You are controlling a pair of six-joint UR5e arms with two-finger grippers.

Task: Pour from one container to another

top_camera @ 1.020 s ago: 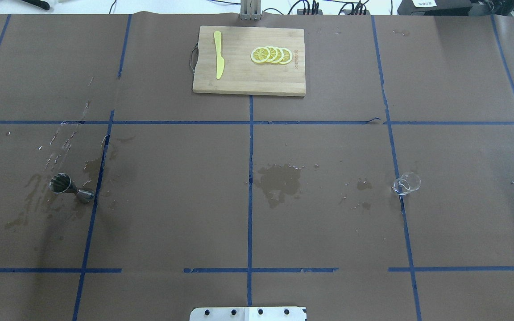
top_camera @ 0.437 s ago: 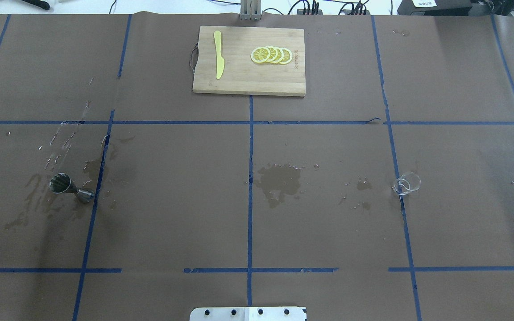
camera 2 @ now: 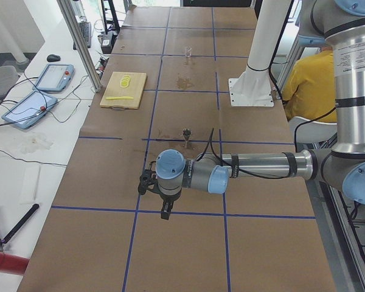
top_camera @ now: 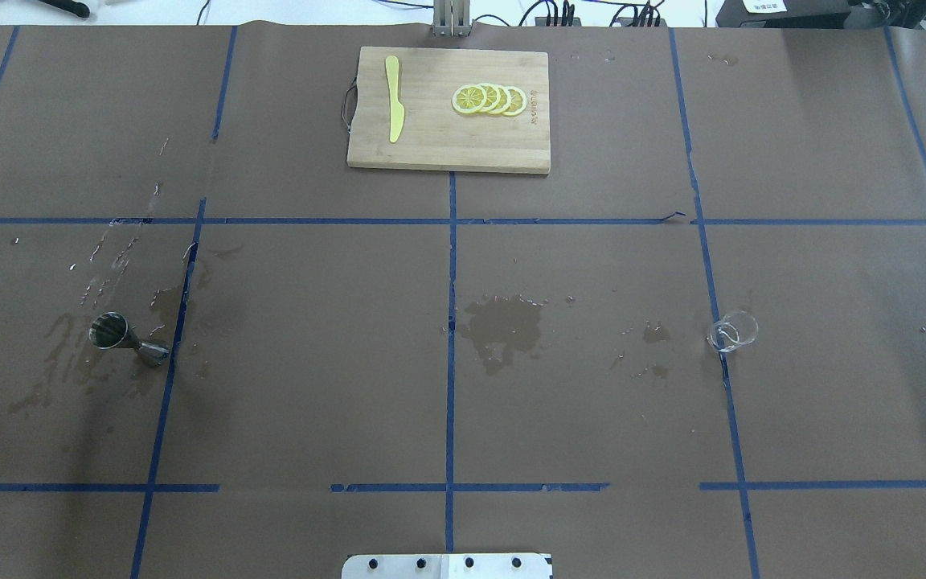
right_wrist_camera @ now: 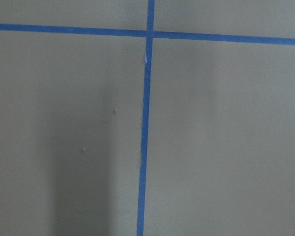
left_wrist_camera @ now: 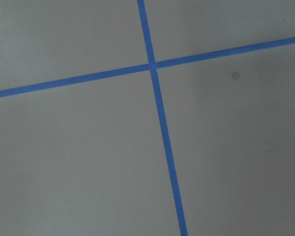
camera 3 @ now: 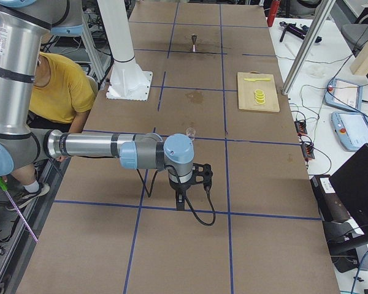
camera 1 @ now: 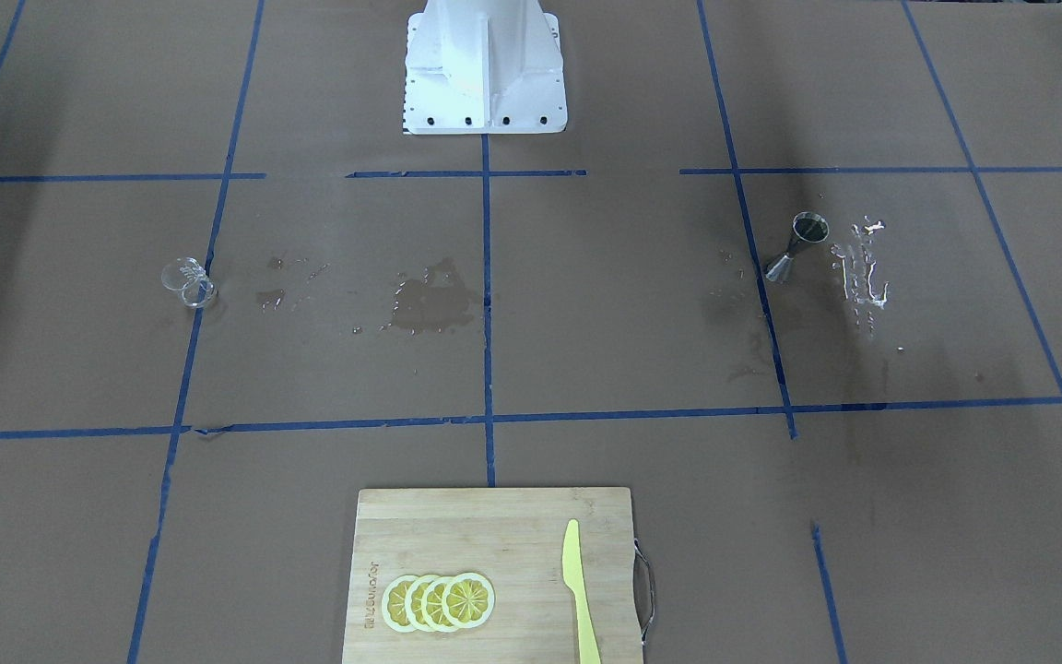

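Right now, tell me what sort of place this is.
Probably a robotics lab test bench: a paper-covered table gridded with blue tape, a robot arm reaching over it, and teach pendants on a side desk.

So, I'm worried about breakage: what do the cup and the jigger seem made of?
The cup looks like clear glass, since the table shows through it; clear plastic is possible. The jigger looks like silvery, shiny metal, probably steel, going by its glints.
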